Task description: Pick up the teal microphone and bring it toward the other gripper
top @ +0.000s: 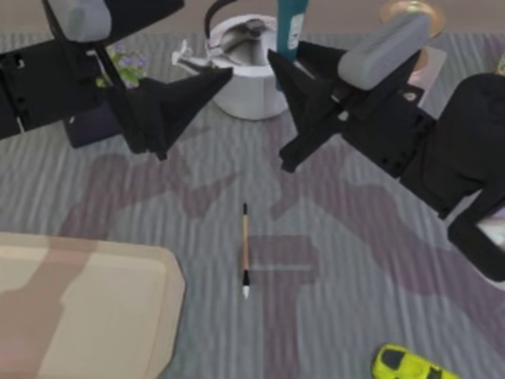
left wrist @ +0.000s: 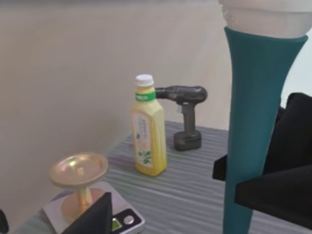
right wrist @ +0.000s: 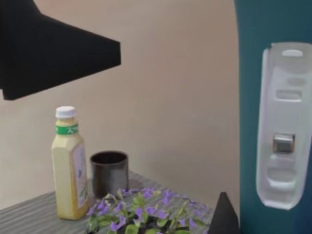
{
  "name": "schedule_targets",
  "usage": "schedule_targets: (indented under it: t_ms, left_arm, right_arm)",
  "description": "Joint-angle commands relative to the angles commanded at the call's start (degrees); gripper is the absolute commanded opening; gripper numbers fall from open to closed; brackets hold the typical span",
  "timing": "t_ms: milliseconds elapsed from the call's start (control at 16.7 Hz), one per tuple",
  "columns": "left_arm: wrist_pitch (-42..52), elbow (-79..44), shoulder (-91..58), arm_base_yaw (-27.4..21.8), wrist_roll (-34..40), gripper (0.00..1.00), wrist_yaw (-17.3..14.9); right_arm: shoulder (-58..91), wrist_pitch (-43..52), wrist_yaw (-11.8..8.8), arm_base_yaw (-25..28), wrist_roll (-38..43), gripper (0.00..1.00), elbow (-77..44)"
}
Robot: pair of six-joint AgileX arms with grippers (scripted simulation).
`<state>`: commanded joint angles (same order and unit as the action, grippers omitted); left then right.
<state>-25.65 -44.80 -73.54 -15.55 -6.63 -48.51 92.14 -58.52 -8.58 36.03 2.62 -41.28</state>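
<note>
Toy car (top: 410, 365), one and yellow, sits at the near edge of the tabletop (top: 355, 268); one beige board (top: 79, 308) fills the near left corner. One thin brown paintbrush (top: 245, 249) lies alone at mid-table. Farther back, two arms reach inward from either side. The left gripper (top: 193, 91) angles toward the centre, fingers released and holding nothing. The right gripper (top: 288, 79) points up-table from the right, its fingers clenched on the teal microphone (top: 290, 28), the only one, which stands upright at the far edge above the table, its head out of the top view. From the left wrist its white head sits uppermost; from the right wrist its white side panel (right wrist: 282, 126) shows. Behind the grippers stands one white kettle (top: 248, 75). One purple-flowered plant (top: 126, 67) shows far left, and what may be one gold stand (top: 410, 12) on a scale far right.
</note>
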Motion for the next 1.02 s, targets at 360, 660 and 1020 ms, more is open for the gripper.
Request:
schedule_targets:
  t_ms: [360,660,1020]
  left_arm:
    - [-2.3,-7.9,-9.6,-7.3,0.4,1.0,6.8]
    - [-4.0,-14.0,-17.2,-13.0,0.7,1.0,12.3]
    - [-4.0,-14.1,-17.4,-13.1,0.7,0.85,12.4]
  right_arm:
    - [0.0,0.0,0.0,0.0,0.0,0.0,0.0]
    - [0.0,0.0,0.0,0.0,0.0,0.0,0.0]
    - [0.0,0.0,0.0,0.0,0.0,0.0,0.0]
